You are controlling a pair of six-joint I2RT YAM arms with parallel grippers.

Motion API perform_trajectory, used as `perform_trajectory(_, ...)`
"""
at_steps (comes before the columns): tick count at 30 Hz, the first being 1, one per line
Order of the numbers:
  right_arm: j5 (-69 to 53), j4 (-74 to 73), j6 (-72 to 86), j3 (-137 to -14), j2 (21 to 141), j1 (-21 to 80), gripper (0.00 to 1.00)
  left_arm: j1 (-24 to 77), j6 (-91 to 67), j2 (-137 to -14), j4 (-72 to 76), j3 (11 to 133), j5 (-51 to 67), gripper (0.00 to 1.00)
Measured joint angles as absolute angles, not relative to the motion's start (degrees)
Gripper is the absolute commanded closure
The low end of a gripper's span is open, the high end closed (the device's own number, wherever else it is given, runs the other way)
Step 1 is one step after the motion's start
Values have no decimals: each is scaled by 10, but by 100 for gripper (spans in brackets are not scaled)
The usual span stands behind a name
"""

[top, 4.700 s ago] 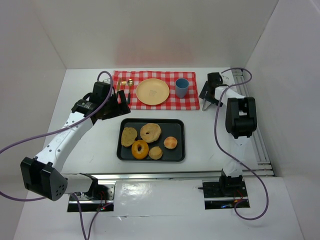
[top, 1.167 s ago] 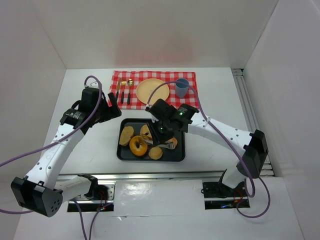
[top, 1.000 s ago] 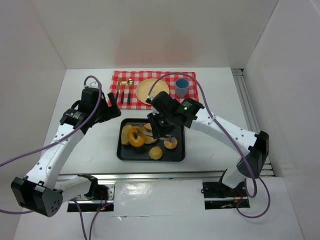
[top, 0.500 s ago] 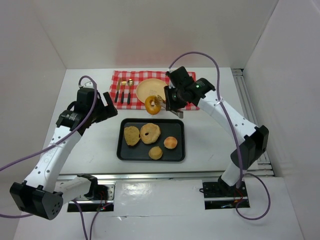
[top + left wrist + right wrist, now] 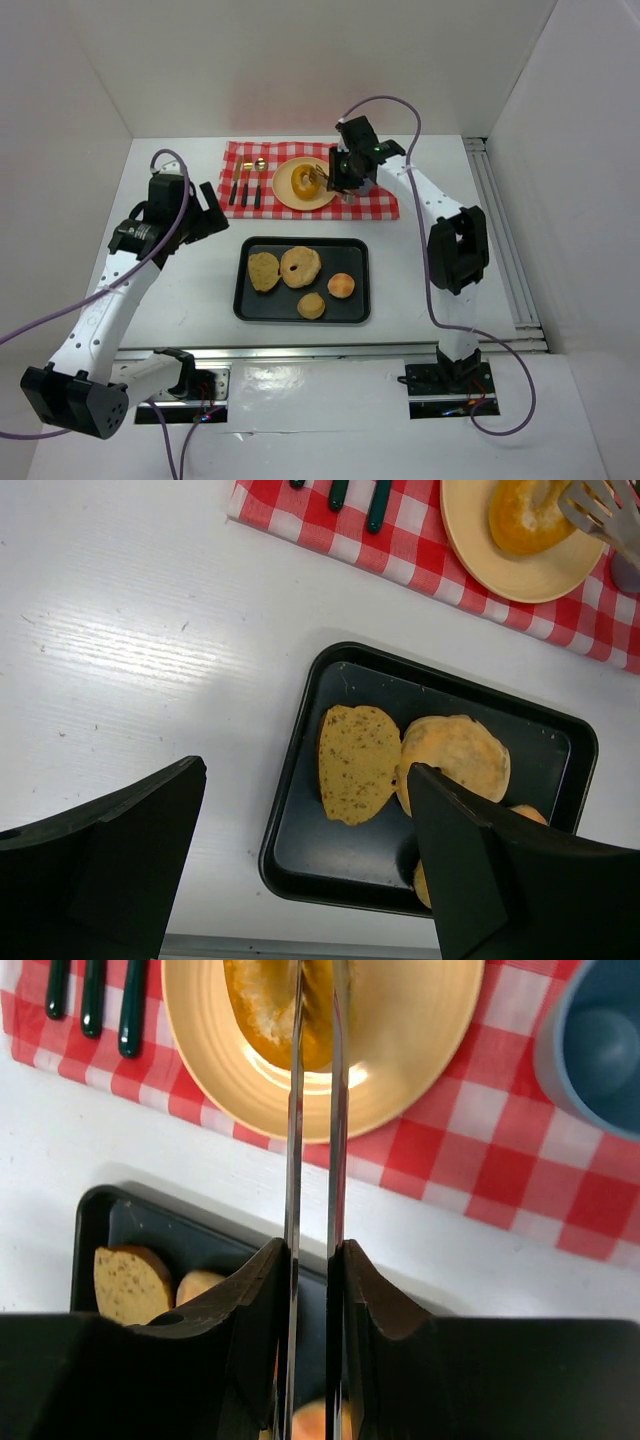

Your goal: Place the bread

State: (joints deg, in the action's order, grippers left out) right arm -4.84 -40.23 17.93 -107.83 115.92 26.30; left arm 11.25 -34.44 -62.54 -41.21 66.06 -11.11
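The ring of bread (image 5: 304,180) is pinched in metal tongs held between the narrowly set fingers of the right gripper (image 5: 321,178), low over the yellow plate (image 5: 287,196). If released tilted, it may be rolled onto the checked cloth (image 5: 381,206). The left gripper (image 5: 208,212) is spread wide, with nothing held.

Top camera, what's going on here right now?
The right gripper has its jaws closed on metal tongs that grip a donut, holding it over the yellow plate on the checked cloth. I can't tell whether it touches the plate. Four other breads lie in the black tray. The left gripper hovers open beside the tray, holding nothing.
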Motion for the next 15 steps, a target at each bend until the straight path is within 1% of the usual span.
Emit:
perform_trajectory(2, -56, -385, 181, -1080, 1173, 264, 67, 112, -344, -625, -413, 661, -111, 5)
perform_trajectory(4, -65, -373, 185, -1086, 1183, 264, 57, 112, -344, -626, -414, 661, -110, 5)
perform_trajectory(6, -72, -368, 188, -1101, 1195, 264, 51, 110, -344, -627, -415, 661, -109, 5)
perform_trajectory(7, -77, -365, 189, -1112, 1203, 264, 45, 109, -344, -628, -416, 661, -108, 5)
perform_trajectory(8, -79, -362, 190, -1123, 1211, 264, 43, 108, -344, -629, -416, 661, -108, 5)
perform_trajectory(11, -78, -358, 190, -1147, 1223, 266, 40, 106, -344, -629, -418, 662, -108, 5)
perform_trajectory(15, -58, -357, 190, -1148, 1214, 271, 40, 106, -344, -629, -419, 666, -106, 5)
